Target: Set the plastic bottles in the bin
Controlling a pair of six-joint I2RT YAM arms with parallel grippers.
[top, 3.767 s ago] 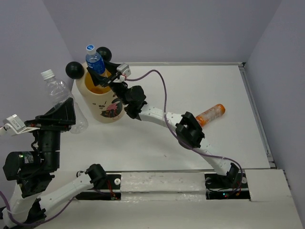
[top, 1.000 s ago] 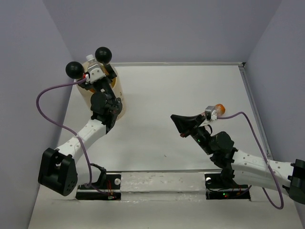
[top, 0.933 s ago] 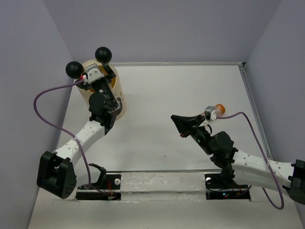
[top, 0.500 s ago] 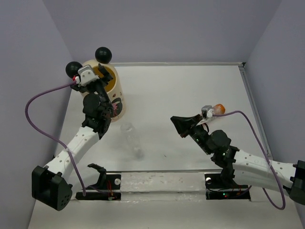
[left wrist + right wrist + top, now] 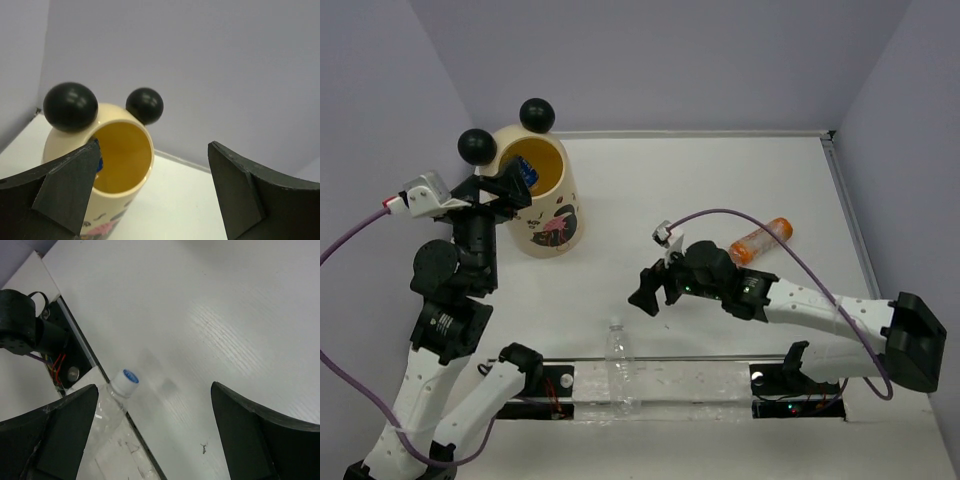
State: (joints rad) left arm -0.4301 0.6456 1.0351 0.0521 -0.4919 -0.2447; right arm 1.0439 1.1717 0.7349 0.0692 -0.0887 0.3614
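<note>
The cream-yellow bin (image 5: pixel 548 215) with two black ball ears stands at the back left. A blue-labelled bottle (image 5: pixel 526 172) shows inside it. My left gripper (image 5: pixel 500 190) is open and empty, raised just left of the rim; in the left wrist view the bin (image 5: pixel 122 165) lies between and beyond its fingers (image 5: pixel 65 190). A clear bottle (image 5: pixel 622 368) lies across the near rail. My right gripper (image 5: pixel 650 292) is open and empty just beyond it; in the right wrist view the clear bottle (image 5: pixel 111 402) sits by the left finger. An orange bottle (image 5: pixel 761 240) lies at the right.
The black mounting rail (image 5: pixel 720 380) and white strip run along the near edge under the clear bottle. Purple walls close in the back and both sides. The right arm's cable (image 5: pixel 740 215) arcs over the table's middle.
The clear bottle left my left gripper at the bin, dropped onto the table and rolled to the near rail. The left arm pulled back. The right gripper swung left toward the fallen bottle.
</note>
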